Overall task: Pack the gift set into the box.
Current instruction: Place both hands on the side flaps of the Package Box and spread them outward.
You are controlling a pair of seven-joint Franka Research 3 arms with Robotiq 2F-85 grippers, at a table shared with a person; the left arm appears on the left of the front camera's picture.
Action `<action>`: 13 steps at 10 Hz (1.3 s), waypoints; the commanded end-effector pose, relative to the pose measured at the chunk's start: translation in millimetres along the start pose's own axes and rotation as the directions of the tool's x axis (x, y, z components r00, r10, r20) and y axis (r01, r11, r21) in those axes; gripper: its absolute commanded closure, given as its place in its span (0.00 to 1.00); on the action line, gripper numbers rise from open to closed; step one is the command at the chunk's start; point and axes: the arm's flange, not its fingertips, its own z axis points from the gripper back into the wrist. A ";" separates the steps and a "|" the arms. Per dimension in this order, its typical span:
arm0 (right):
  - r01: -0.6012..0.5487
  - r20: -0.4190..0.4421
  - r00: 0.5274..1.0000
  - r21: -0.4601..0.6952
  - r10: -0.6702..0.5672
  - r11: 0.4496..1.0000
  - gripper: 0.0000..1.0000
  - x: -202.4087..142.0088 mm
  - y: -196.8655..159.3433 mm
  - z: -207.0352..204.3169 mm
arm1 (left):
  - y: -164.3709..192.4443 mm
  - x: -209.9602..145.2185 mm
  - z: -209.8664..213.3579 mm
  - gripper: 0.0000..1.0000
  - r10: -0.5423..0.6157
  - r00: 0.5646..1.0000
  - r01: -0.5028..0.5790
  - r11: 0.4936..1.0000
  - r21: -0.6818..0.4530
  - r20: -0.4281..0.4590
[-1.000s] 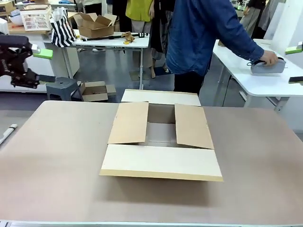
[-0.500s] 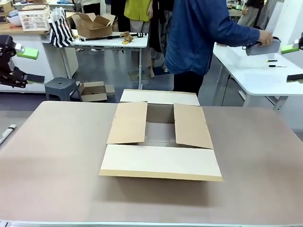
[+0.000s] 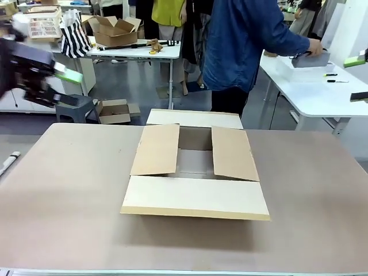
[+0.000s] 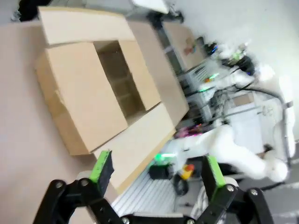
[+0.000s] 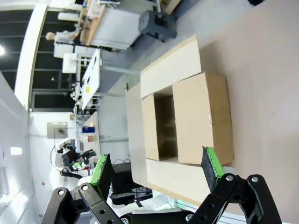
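Two hands, both empty: the left hand [image 4: 157, 162] and the right hand [image 5: 157, 164] each show green pads spread wide with nothing between them. The box [image 3: 195, 169] sits mid-worktop [image 3: 69, 201], centre of the front frame, with its long axis running left to right. Its near and far flaps are laid out flat, and the two side flaps [image 3: 156, 149] are tipped inward, so the opening is a narrow slot between them.

The basket [image 3: 310, 59] is well apart from the box — upper right of the front frame, held in the person's hand [image 3: 314, 49] above a white side table [image 3: 322, 103]. We cannot make out its contents. What look like pens [image 3: 330, 75] lie loose on that side table.

The left hand shows blurred at the upper left of the front frame, the opposite side from the basket. We judge the right hand the nearer one for any handover, since the basket would come in from the right. We reckon the side flaps want folding back first — packing has not yet begun.
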 end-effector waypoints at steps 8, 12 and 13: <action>-0.014 -0.002 1.000 0.022 0.014 1.000 0.00 2.5 1.2 -0.2 | -74.8 -0.7 -191.1 0.00 -0.158 0.939 0.293 0.831 0.474 -0.304; -0.014 -0.002 1.000 0.022 0.014 1.000 0.00 2.5 1.2 -0.2 | -73.3 5.2 -200.8 0.00 -0.157 0.934 0.299 0.838 0.456 -0.322; -0.014 -0.002 1.000 0.022 0.014 1.000 0.00 2.5 1.2 -0.2 | -86.7 5.9 -230.4 0.00 -0.040 0.968 0.192 0.755 0.627 -0.248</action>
